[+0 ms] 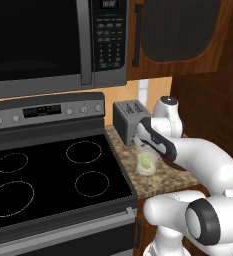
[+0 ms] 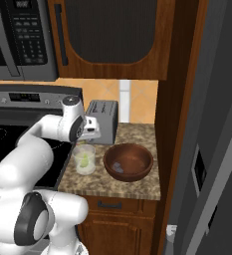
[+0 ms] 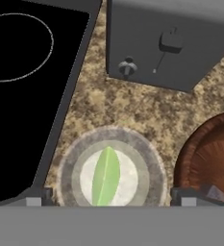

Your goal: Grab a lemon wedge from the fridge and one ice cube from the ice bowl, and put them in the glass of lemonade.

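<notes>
- The gripper hangs right above the glass of lemonade, its two dark finger tips spread wide at either side of the rim, one at the left and one at the right; it holds nothing.
- The lemon wedge lies inside the glass, a pale yellow-green sliver resting in the liquid and free of the fingers.
- From the left base view the glass stands on the speckled counter, just in front of the grey toaster and just to the right of the stove, with the wedge showing through its wall.
- From the right base view the glass stands near the left edge of the counter, and the ice bowl sits just to its right, close but apart.
- A few small greyish ice cubes lie in the bottom of the bowl.
- The toaster stands farther back, behind both glass and bowl.
- The fridge fills the right side, its dark dispenser panel facing the arm.
- A microwave hangs above the stove, and a wooden cabinet above the counter.
</notes>
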Controlling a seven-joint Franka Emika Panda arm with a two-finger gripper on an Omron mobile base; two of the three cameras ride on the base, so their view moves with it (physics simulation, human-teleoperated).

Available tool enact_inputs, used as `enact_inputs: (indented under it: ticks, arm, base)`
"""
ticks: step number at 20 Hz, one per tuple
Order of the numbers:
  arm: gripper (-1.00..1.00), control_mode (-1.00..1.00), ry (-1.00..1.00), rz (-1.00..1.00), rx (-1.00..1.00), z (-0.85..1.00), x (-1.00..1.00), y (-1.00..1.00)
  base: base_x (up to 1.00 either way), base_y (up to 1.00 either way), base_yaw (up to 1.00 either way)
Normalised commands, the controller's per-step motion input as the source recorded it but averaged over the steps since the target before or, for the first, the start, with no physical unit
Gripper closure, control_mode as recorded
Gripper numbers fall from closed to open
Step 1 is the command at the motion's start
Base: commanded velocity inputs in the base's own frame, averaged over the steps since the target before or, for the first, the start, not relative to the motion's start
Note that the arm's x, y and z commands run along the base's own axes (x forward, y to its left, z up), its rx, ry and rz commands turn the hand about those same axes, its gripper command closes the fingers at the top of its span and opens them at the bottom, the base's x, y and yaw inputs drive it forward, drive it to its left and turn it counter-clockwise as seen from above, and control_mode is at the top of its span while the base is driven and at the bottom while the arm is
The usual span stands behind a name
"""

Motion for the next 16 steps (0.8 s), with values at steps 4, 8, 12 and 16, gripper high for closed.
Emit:
enact_inputs:
  ticks: [4, 8, 12, 16]
  arm:
    - [-1.00, -1.00, -0.05, -0.06, 0.04, 0.00, -0.07, -0.17]
    - [-1.00, -1.00, -0.03, -0.12, 0.03, 0.00, -0.01, -0.30]
    - [-1.00, -1.00, -0.06, -0.10, 0.02, 0.00, -0.12, -0.30]
    - [-1.00, -1.00, -0.02, -0.11, 0.00, 0.00, -0.04, -0.16]
  base:
    - [0.00, 0.00, 0.00]
    - [0.00, 0.00, 0.00]
    - [0.00, 0.00, 0.00]
    - [0.00, 0.00, 0.00]
